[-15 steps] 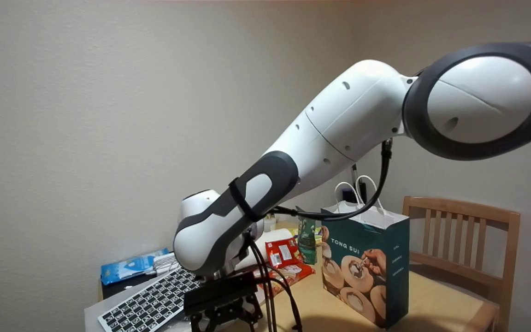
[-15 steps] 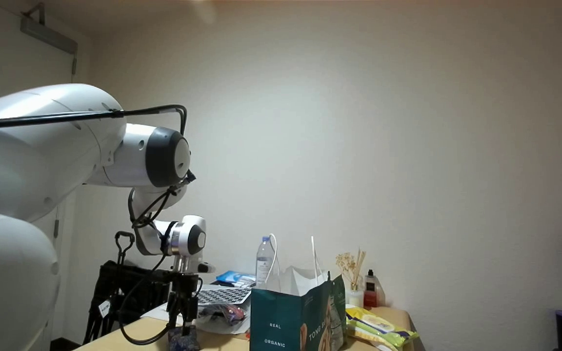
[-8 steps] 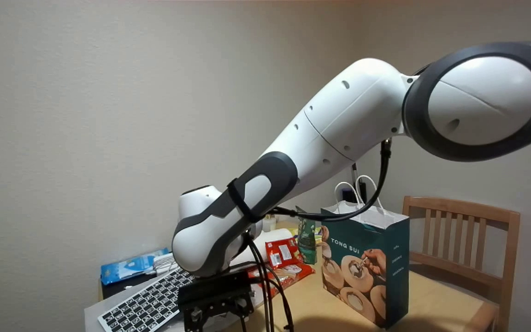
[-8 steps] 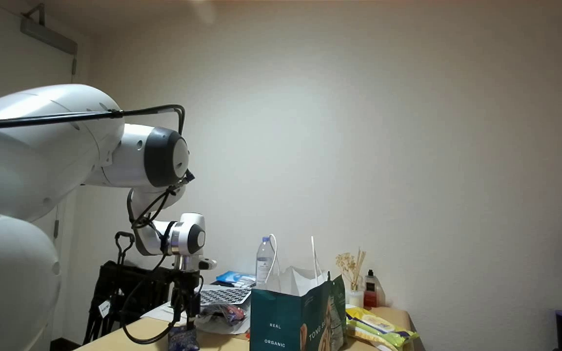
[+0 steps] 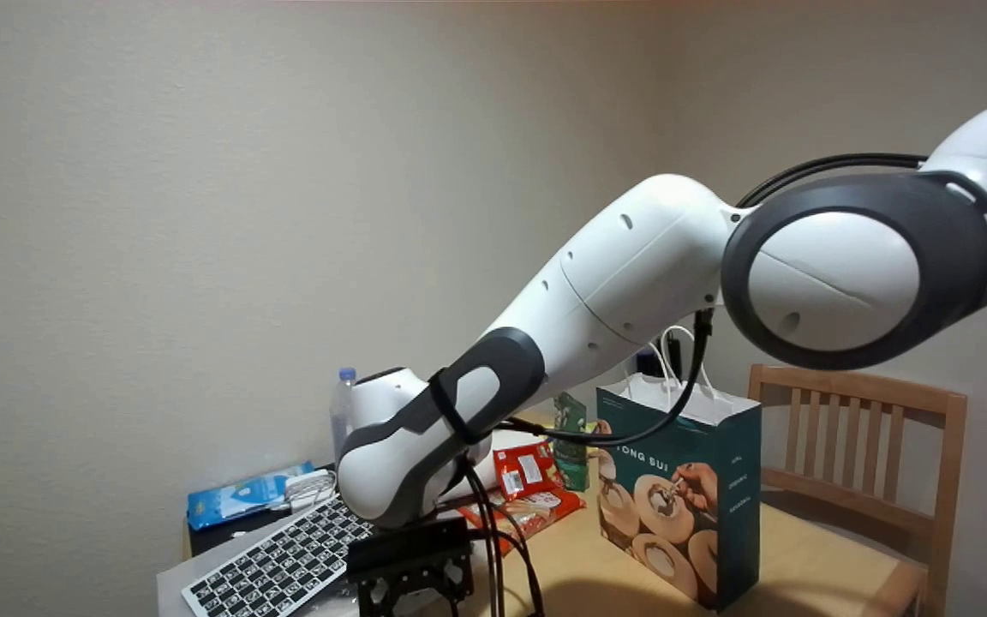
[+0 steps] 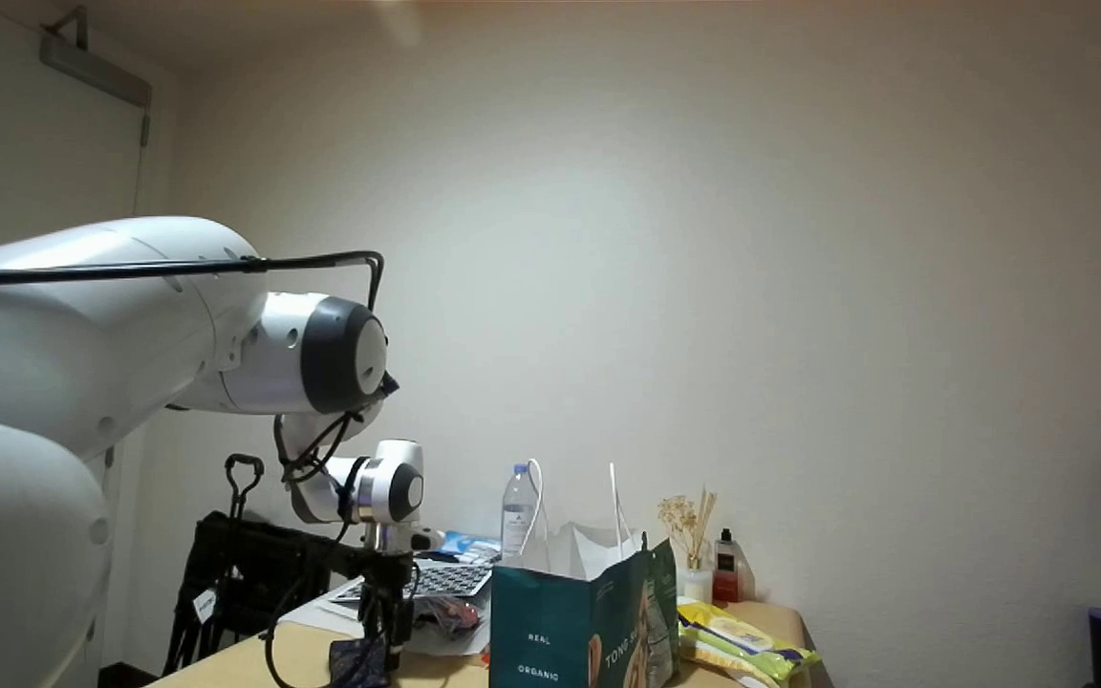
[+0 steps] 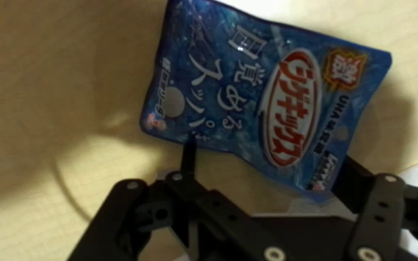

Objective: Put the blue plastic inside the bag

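Observation:
The blue plastic packet (image 7: 245,83) with white lettering and a red-and-white oval lies below my gripper in the wrist view. It also shows as a dark blue shape in an exterior view (image 6: 357,661) at the bottom edge. My gripper (image 7: 267,152) is open, its fingers wide apart at the packet's near edge. The left finger overlaps that edge and the right finger is beside the near corner; I cannot tell if they touch. In an exterior view the gripper (image 6: 386,638) is beside the packet. The teal-green bag (image 5: 673,497) stands upright with its top open, also in an exterior view (image 6: 546,621).
Red snack packets (image 5: 528,471) and a green pouch (image 5: 571,441) lie near the bag. A keyboard (image 5: 284,557), blue pack (image 5: 241,493) and bottle (image 6: 517,511) are at the back. A yellow pack (image 6: 742,640) lies beyond the bag. A wooden chair (image 5: 862,446) stands behind the table.
The arm has come down, and in an exterior view the gripper has shifted right from above the packet to beside it. The packet and bag look almost unmoved.

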You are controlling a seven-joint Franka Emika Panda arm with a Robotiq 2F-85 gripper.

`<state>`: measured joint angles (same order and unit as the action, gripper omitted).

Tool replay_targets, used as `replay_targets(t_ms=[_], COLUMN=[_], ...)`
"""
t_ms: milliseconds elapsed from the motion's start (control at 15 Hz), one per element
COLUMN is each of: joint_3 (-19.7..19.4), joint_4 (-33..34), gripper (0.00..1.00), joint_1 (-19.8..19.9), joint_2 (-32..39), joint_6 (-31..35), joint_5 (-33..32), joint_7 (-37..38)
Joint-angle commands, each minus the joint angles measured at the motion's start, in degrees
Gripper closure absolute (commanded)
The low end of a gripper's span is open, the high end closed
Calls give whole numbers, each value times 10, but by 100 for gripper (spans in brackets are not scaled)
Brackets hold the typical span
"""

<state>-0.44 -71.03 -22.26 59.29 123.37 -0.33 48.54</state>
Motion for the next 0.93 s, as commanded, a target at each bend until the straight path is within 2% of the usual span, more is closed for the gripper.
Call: replay_targets(t_ms=[0,533,733,800,867], joint_3=[6,2,-1,-4,-2], joint_4=[55,124,125,119,112], gripper=[46,97,100,90,94], joint_1=[12,18,16,14,13], joint_2=[35,62,57,51,48], joint_6=[-36,-103,-98,-92,-102], joint_5=[6,5,2,0,1], joint_7=[-7,7,8,6,1])
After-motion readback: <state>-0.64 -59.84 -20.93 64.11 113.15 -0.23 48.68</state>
